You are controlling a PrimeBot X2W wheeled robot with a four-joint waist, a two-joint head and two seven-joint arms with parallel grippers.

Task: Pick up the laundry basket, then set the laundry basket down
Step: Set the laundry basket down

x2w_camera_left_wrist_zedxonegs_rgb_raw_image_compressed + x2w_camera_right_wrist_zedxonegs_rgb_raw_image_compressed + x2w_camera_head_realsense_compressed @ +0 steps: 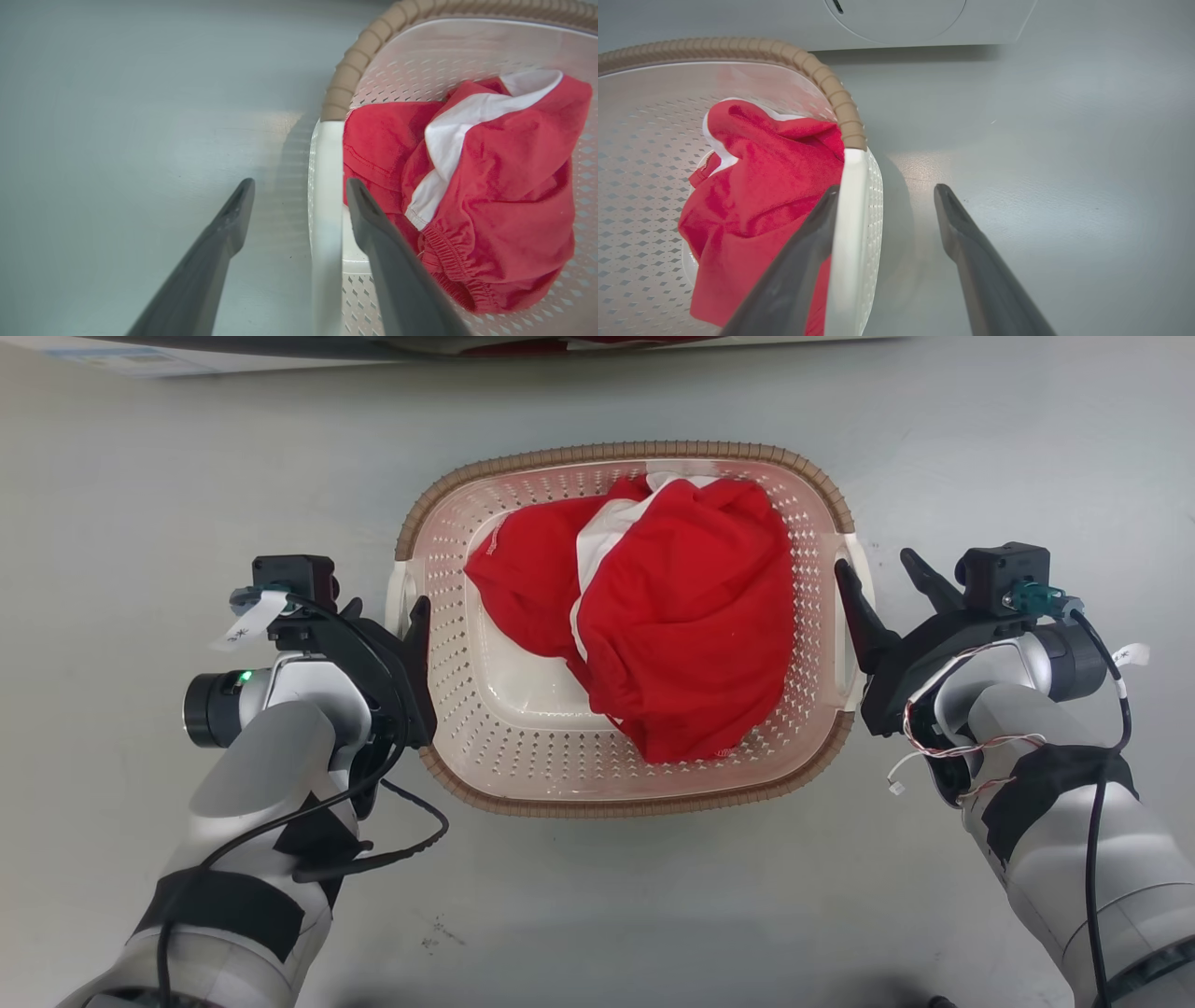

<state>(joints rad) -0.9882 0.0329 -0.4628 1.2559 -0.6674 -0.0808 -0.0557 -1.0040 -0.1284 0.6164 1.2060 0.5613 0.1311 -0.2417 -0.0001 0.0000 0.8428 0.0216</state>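
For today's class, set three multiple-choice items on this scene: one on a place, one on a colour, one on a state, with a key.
1. Where does the red cloth lie?
A. on the floor
B. inside the laundry basket
C. over a forearm

2. What colour is the basket's rim?
A. blue
B. black
C. brown

3. How do the left claw and the right claw stand?
A. both open, each astride a side handle
B. both shut on the rim
C. both open, well above the basket

Key:
1 B, since perforated walls surround the cloth.
2 C, since the woven-look band is brown.
3 A, since one finger is inside and one outside the left handle and the right handle, with gaps showing.
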